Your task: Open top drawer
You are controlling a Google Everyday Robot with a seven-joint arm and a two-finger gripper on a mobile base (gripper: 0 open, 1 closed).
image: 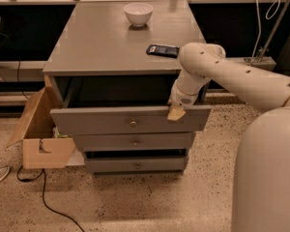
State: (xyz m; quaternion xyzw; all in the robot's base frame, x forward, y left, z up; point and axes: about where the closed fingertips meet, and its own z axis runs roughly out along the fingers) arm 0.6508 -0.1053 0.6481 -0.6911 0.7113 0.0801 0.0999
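You seem to be drawing out the top drawer (111, 120), the gripper (176, 113) at its front's upper edge, grip unreadable, and are needing a straight outward pull next.

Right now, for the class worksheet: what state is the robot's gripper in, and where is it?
Gripper: at the top edge of the pulled-out top drawer, right of its knob; whether open, closed or holding cannot be told.

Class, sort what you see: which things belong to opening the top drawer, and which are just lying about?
Belonging: top drawer, standing partly out; its knob; hand at the front's upper edge, right side.
Lying about: white bowl, dark flat object, cardboard box, middle drawer, bottom drawer.
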